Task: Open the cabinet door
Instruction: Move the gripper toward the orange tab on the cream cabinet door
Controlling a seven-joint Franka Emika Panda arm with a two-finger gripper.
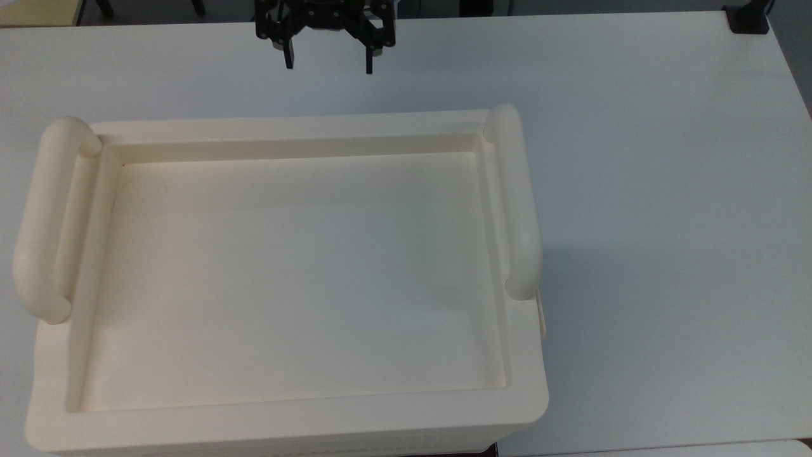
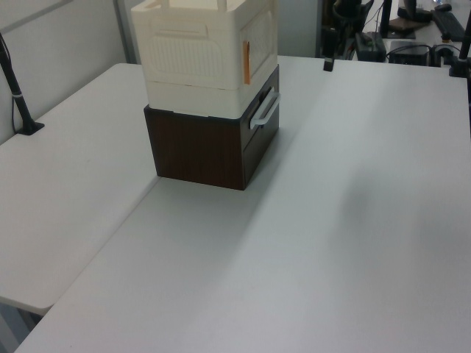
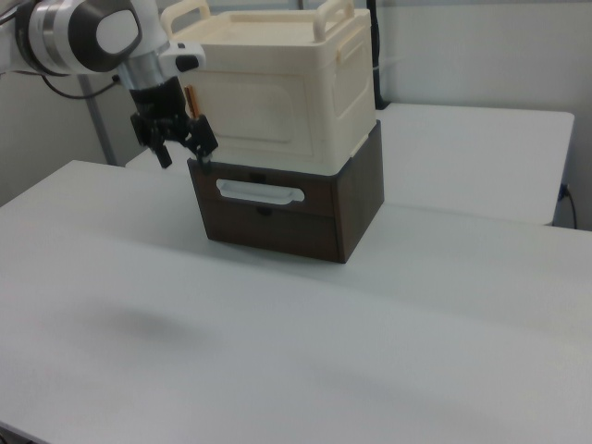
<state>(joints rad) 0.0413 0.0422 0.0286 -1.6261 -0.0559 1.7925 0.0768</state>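
The big cream cabinet [image 1: 285,422] stands on a dark brown drawer box [image 3: 356,208]. In the top view its cabinet door [image 1: 541,314] is on the long side facing my gripper, close against the body. The right view shows the door's panel [image 3: 268,97] face-on, with an orange tab [image 3: 191,97] at its left edge. The same tab [image 2: 246,62] appears in the left view. My gripper [image 1: 329,65] hangs open and empty beyond the cabinet's far edge in the top view. In the right view the gripper [image 3: 185,155] is by the orange tab, whether touching I cannot tell.
Thick tube handles [image 1: 517,203] run along both short sides of the recessed tray top. The brown box has a white drawer handle [image 3: 260,192]. Bare white table [image 2: 353,220] spreads to the left view's right. A black clamp [image 1: 747,19] sits at the table's far corner.
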